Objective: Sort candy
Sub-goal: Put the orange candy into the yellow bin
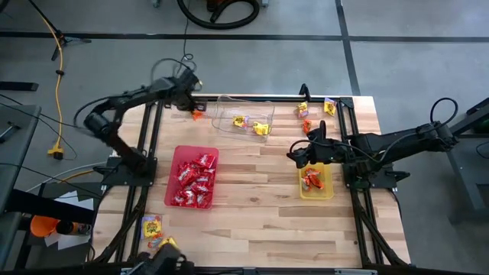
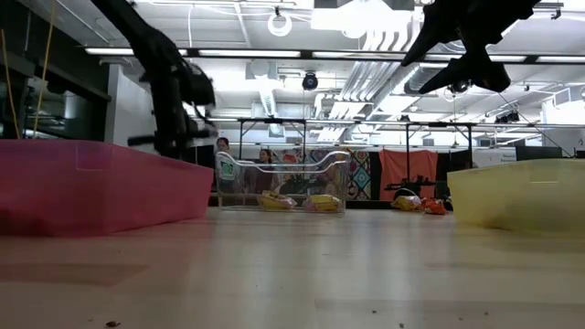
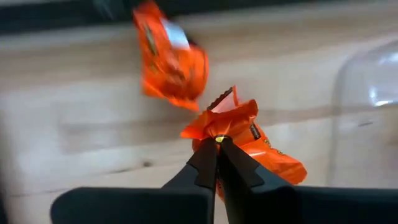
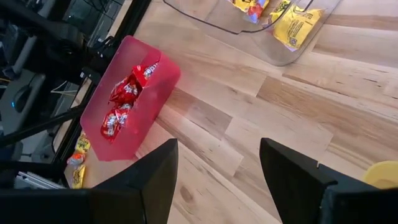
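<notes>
Sorting is partly done: red candy (image 1: 195, 183) fills the red tray (image 1: 181, 155), yellow packets (image 1: 250, 124) lie in the clear tray (image 1: 223, 101), orange ones (image 1: 312, 180) in the yellow tray (image 1: 317, 194). At upper left, the left end effector (image 3: 217, 142) is pinched shut on an orange packet (image 3: 249, 140). The right end effector (image 4: 217, 163) hangs open above the surface (image 1: 260, 221). Strays (image 1: 315, 109) remain upper right and lower left.

We see a grey concrete floor (image 1: 397, 61) around the light wooden table (image 1: 260, 221), with a yellow cable (image 1: 57, 72) trailing across it. Beyond it, ceiling lights (image 2: 265, 57) and ducts (image 2: 366, 82) hang overhead.
</notes>
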